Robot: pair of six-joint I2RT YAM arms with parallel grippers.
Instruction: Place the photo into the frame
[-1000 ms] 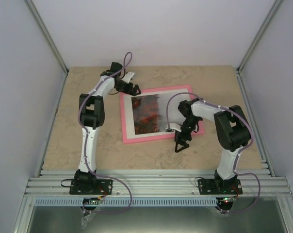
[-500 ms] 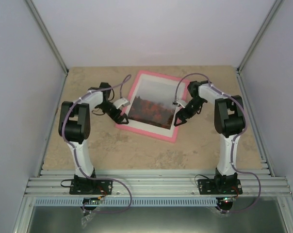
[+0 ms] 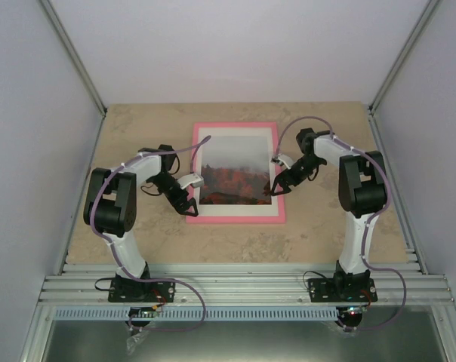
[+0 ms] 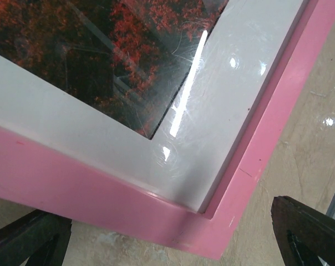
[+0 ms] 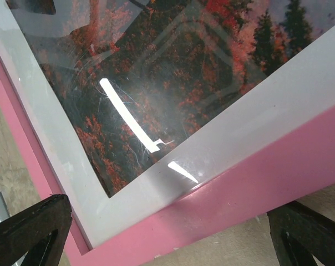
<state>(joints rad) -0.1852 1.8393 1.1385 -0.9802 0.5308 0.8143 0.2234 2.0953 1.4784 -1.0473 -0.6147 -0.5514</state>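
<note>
Photo [image 3: 235, 175] of red-orange trees under a grey sky lies face up inside the pink frame [image 3: 235, 219], its white border showing all round. It sits at the centre of the worktop [image 3: 334, 234], a little toward 12 o'clock. The frame lies flat and square to the worktop's edges.

The left pincer [image 3: 189, 209] hangs at the frame's 7 o'clock corner. Its wrist camera shows both dark fingers [image 4: 306, 227] spread wide and holding nothing, with the pink corner between them. The right pincer [image 3: 276, 189] hangs beside the frame's 3 o'clock side, near the 4 o'clock corner. It too gapes, its fingers [image 5: 29, 233] parted with a stretch of pink edge between them, and grips nothing. Whether either pincer touches the frame cannot be told.

Close up, the surface over the picture is glossy, streaked with fine scratches and bright bars of reflected light. The worktop is a shiny beige slab with a mottled, stone-like pattern. Plain pale lilac-white walls [image 3: 32, 151] close it in at 9, 12 and 3 o'clock, and aluminium posts [image 3: 73, 60] slant up at the far corners. At 6 o'clock, ribbed aluminium rails [image 3: 243, 283] carry the bases of the two white-and-black arms [image 3: 134, 249].
</note>
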